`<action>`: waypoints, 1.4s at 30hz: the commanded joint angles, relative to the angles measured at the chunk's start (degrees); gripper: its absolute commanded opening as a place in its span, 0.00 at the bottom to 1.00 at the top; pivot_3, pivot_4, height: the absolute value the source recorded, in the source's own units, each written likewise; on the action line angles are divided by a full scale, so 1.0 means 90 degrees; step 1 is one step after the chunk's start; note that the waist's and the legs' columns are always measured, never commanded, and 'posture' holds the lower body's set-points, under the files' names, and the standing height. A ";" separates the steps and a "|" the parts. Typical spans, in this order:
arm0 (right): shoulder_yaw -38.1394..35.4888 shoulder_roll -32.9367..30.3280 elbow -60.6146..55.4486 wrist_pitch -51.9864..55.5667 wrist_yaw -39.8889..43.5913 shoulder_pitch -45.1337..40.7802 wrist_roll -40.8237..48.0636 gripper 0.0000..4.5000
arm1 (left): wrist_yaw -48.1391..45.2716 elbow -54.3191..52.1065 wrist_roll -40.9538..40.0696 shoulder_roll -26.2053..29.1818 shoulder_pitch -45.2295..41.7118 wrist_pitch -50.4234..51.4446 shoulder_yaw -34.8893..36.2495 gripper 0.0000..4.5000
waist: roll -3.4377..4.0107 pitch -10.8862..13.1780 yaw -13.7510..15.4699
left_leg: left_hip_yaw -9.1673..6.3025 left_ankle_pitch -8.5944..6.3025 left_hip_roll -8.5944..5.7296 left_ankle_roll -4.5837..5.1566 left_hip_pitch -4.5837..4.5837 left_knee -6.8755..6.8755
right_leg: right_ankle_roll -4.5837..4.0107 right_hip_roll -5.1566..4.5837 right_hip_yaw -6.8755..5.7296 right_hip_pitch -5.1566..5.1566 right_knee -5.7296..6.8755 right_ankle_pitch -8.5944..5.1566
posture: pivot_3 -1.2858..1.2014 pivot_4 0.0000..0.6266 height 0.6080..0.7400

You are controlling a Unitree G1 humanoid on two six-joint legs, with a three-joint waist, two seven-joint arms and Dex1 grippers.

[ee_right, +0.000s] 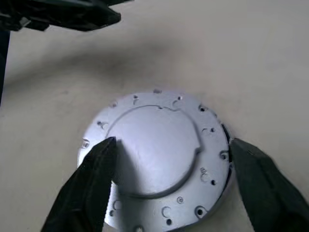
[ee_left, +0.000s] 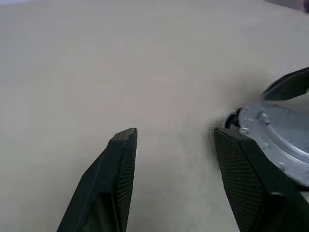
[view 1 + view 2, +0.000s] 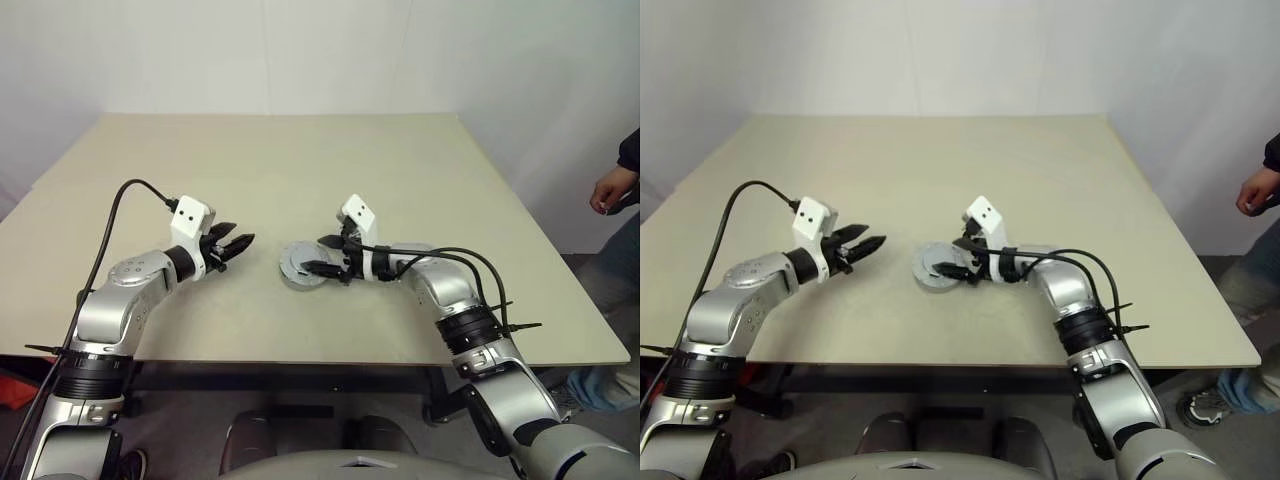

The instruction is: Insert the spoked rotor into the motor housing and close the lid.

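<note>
The lid (image 1: 159,154), a flat round grey disc with small holes round its edge, lies face-up on the table just left of my right gripper. Under its edge peeks a dark rim, the motor housing (image 1: 225,134), otherwise hidden. The spoked rotor is hidden. My right gripper (image 3: 318,255) is open, its two fingers standing wide on either side of the lid (image 3: 298,266). My left gripper (image 3: 240,236) hovers open a short way left of the lid (image 2: 282,137), pointing toward it, with nothing between its fingers (image 2: 120,164).
The beige table (image 3: 300,160) stretches far back and to both sides. A person's hand (image 3: 610,190) and leg show beyond the table's right edge. Cables loop off both wrists.
</note>
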 commanded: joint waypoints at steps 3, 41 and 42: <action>0.0018 0.0155 0.0094 -0.0335 0.0034 -0.0247 -0.0133 0.90 | -0.0168 -0.0172 -0.0158 0.0145 -0.0035 0.0126 0.0332 0.59 | 0.0000 0.0000 -0.0003 | 0.0000 0.0000 0.0000 0.0000 -0.0001 0.0000 | -0.0001 0.0000 0.0000 -0.0002 0.0000 0.0001 | 0.52 0.00 1.00; -0.0030 0.0536 0.0919 -0.1588 0.0190 0.0009 -0.0400 0.90 | -0.0106 -0.0803 -0.0391 0.0431 0.0458 0.0837 0.0869 0.59 | -0.0002 -0.0001 -0.0020 | 0.0001 -0.0008 0.0002 0.0013 0.0018 -0.0001 | 0.0025 0.0000 0.0000 0.0013 0.0002 -0.0015 | 0.52 0.00 1.00; -0.0029 0.0532 0.0941 -0.1633 0.0177 -0.0003 -0.0422 0.90 | -0.0099 -0.0799 -0.0389 0.0432 0.0455 0.0834 0.0870 0.59 | -0.0002 -0.0001 -0.0019 | 0.0001 -0.0008 0.0002 0.0013 0.0018 -0.0001 | 0.0024 0.0000 0.0000 0.0013 0.0001 -0.0015 | 0.52 0.00 1.00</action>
